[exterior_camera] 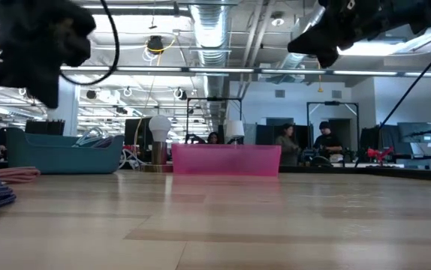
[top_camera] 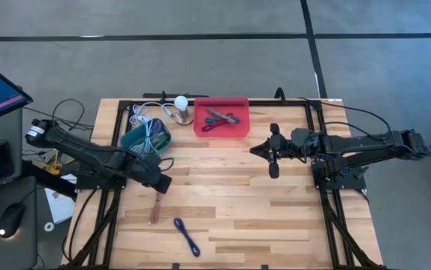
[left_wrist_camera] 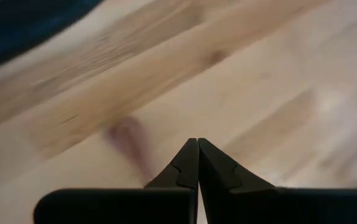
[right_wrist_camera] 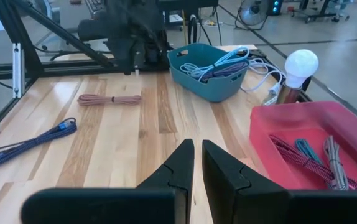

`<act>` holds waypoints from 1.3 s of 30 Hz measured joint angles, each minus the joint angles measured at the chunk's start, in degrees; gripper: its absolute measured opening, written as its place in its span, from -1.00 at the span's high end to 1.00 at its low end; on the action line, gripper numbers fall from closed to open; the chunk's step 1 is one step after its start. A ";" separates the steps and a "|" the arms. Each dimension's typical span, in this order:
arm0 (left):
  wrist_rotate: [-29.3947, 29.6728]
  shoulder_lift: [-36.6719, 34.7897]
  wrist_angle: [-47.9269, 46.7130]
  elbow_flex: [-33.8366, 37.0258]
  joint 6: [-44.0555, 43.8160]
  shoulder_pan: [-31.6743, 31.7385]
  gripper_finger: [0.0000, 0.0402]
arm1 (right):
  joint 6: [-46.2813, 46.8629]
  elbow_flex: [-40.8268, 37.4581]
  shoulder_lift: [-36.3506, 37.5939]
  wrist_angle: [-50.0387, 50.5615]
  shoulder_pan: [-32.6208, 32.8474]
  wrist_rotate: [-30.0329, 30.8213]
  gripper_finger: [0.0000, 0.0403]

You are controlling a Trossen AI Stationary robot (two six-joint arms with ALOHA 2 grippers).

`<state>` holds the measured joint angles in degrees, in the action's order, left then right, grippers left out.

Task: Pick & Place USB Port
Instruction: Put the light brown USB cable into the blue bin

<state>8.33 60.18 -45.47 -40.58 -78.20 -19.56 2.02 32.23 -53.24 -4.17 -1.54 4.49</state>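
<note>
Now, high view: pink cable [top_camera: 156, 209] is lying on the worktop [top_camera: 275, 217] just near-side of the left end effector [top_camera: 161, 182], long axis near-to-far | left wrist view: fingers [left_wrist_camera: 185, 168] are pressing together, empty | right wrist view: right end effector [right_wrist_camera: 195, 163] is waiting nearly closed, farther off.

A wooden plank table [top_camera: 275, 217] is carrying everything. Lying directly on it at the far edge are a teal bin [top_camera: 146, 138] of cables on the left, a lamp with a white bulb [top_camera: 180, 105] just right of it, and a pink tray [top_camera: 221, 117] of cables further right. A bundled pink cable [top_camera: 156, 208] is resting left of centre, and a blue cable [top_camera: 186, 235] is lying nearer the near edge
</note>
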 joint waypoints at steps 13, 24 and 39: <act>-2.58 6.62 -2.44 0.84 -0.22 0.01 0.92 | 0.02 0.04 -0.50 1.83 0.02 0.00 0.87; -3.47 9.67 -2.02 2.12 -0.11 0.01 0.57 | 0.02 0.04 -0.50 2.67 0.01 0.00 0.87; -0.48 13.55 0.51 2.11 -0.11 0.01 0.22 | 0.02 0.04 -0.50 3.24 0.00 0.00 0.87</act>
<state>7.85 73.74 -44.96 -38.47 -78.30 -19.55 2.04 32.27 -53.74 -0.93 -1.54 4.49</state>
